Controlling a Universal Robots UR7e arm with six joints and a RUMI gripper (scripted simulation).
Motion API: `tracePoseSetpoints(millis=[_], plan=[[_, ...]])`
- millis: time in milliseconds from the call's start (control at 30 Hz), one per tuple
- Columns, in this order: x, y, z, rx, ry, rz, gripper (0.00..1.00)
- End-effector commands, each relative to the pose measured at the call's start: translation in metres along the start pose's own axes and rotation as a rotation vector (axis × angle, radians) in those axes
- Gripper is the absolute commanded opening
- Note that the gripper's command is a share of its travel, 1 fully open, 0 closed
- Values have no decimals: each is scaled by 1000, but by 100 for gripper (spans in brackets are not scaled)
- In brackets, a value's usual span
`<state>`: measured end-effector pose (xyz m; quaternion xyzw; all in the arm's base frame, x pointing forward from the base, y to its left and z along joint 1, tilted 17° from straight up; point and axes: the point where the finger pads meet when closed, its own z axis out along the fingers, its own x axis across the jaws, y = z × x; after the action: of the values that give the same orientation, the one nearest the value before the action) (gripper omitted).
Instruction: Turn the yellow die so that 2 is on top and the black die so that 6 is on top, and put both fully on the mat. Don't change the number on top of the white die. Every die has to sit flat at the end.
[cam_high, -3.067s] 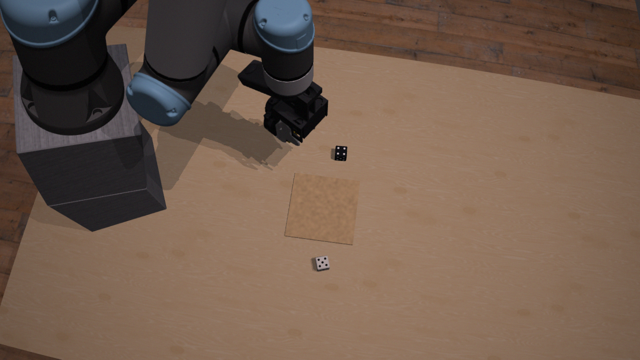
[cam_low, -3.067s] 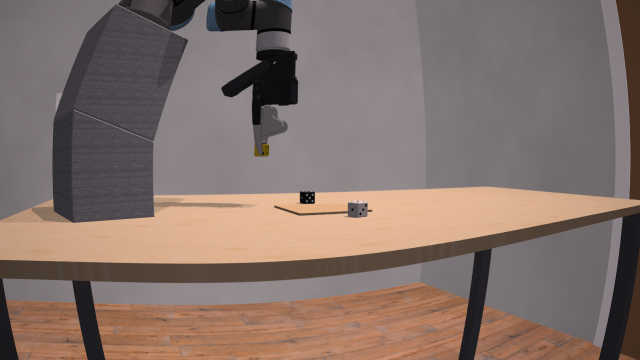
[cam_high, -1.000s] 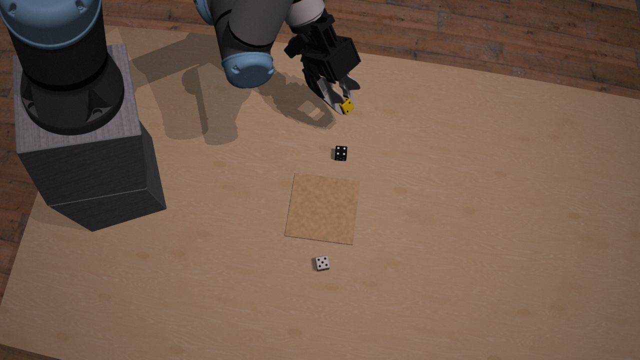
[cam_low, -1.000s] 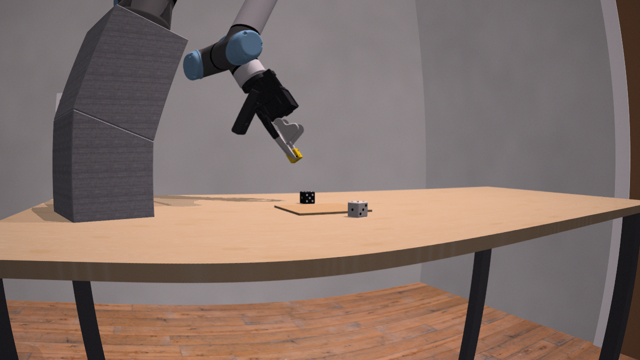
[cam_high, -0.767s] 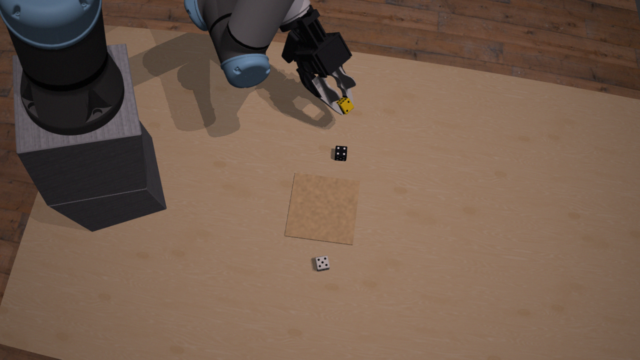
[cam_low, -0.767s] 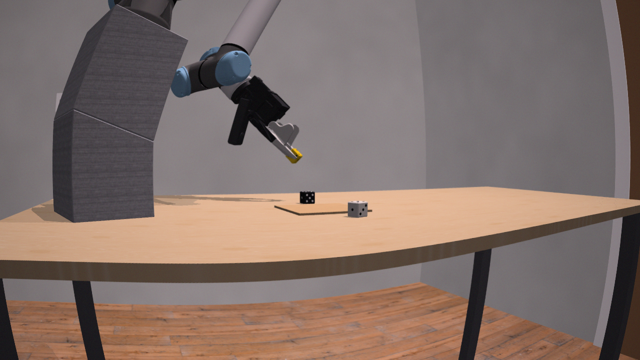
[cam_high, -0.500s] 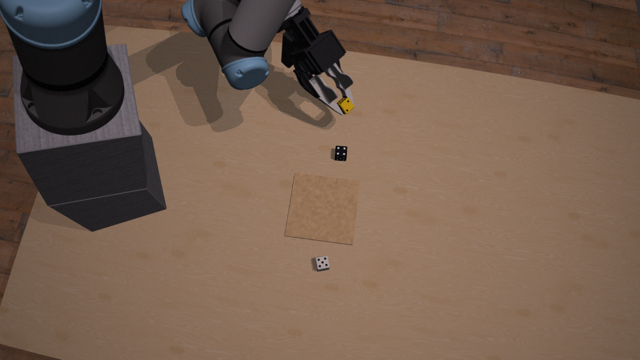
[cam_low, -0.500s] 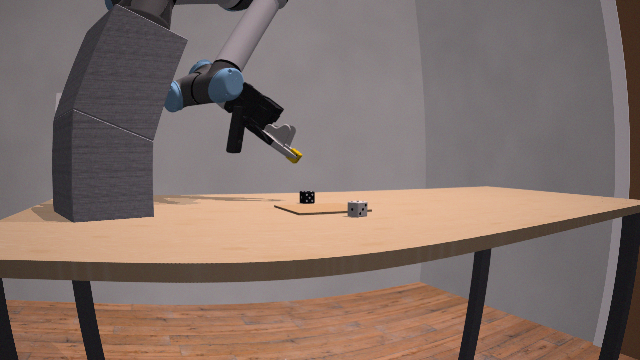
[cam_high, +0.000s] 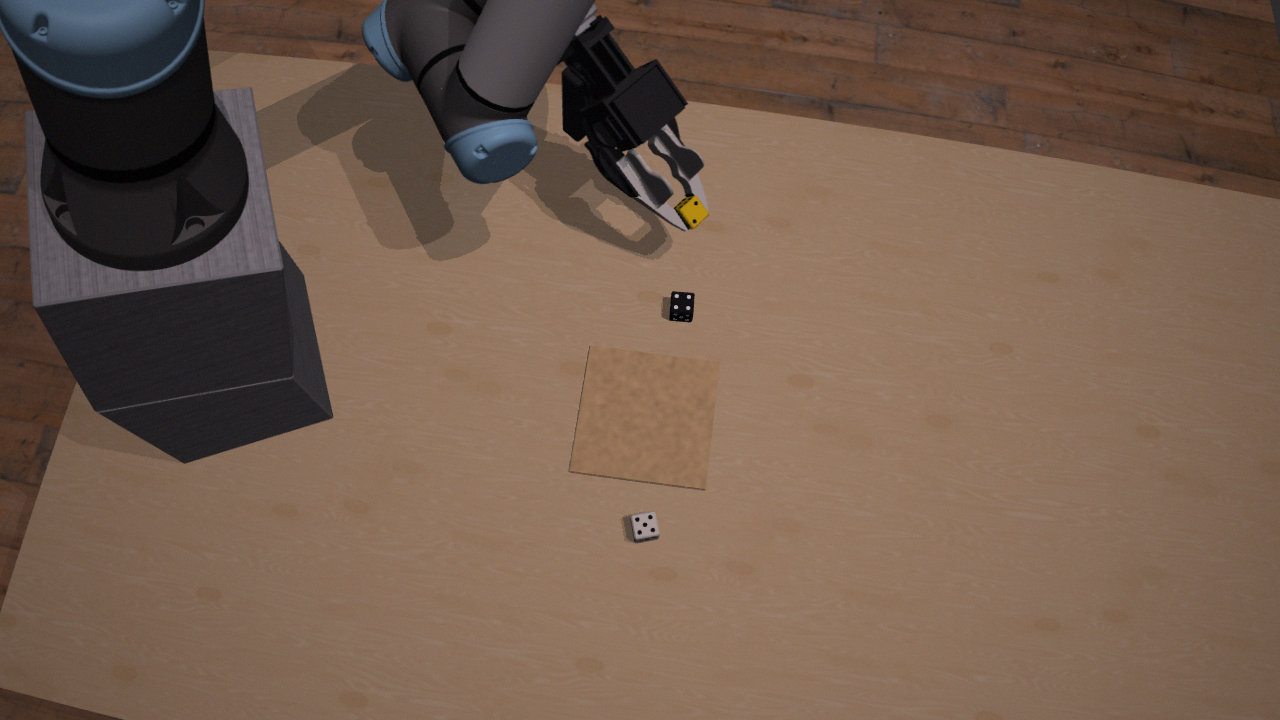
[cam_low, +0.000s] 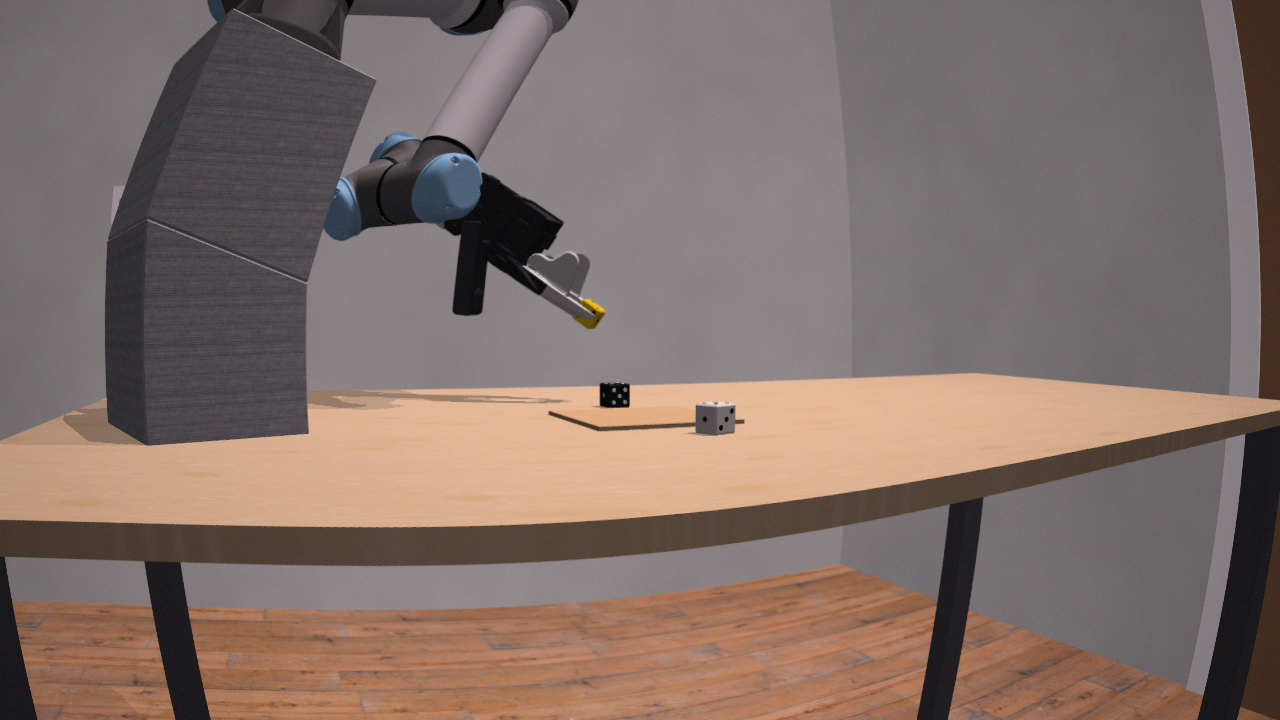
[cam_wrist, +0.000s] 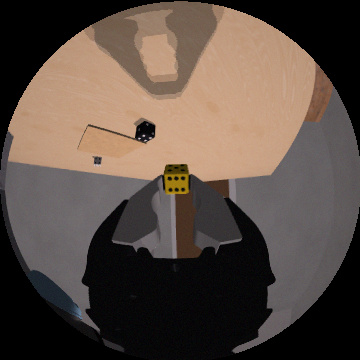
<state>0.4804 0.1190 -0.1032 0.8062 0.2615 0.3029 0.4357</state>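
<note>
Yellow die: we see a small yellow cube with black pips, six on the face toward the wrist camera; it hangs tilted, high above the table, beyond the mat's far edge.
Gripper: we see it slanted, pinched on the yellow die at the fingertips.
Mat: brown square, flat on the table.
Black die: just off the mat's far edge, four up.
White die: near the mat's opposite edge, five up.
Pedestal: grey block, well left of the mat.
</note>
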Motion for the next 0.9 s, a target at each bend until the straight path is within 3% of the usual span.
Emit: tracePoseSetpoints(millis=[0, 867], plan=[[0, -4, 3, -1, 1, 1, 6], [0, -56, 40, -1, 1, 1, 6]])
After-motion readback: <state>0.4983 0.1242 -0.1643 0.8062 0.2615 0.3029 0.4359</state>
